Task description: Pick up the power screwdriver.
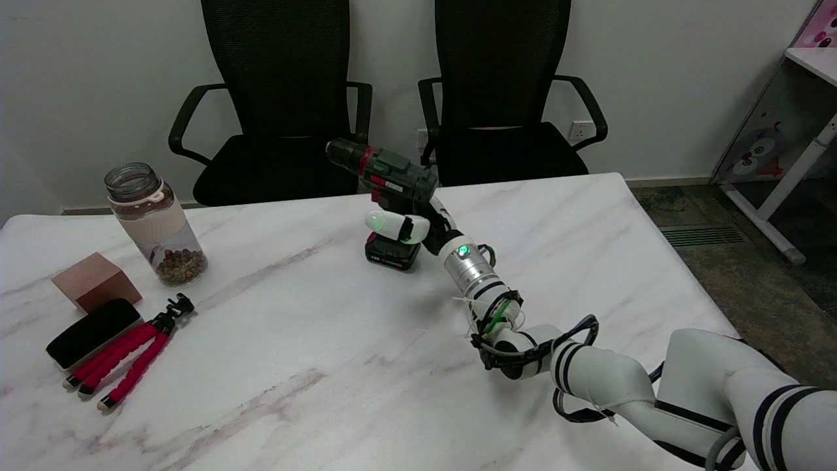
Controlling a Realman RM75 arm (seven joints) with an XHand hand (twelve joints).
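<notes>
The power screwdriver (386, 171) is dark green and black with red trim. It stands upright on its black battery base (391, 254) near the table's far middle, chuck pointing left. My right hand (418, 226) reaches in from the lower right and wraps the handle just below the body. The white thumb (390, 224) lies across the handle's front, and the other fingers are hidden behind it. The base still looks to be resting on the marble table (314, 340).
A glass jar (153, 222) with a beige band, a brown block (95, 281), a black case (91, 332) and a red-legged mini tripod (131, 360) lie at the left. Two black office chairs (503, 98) stand behind the far edge.
</notes>
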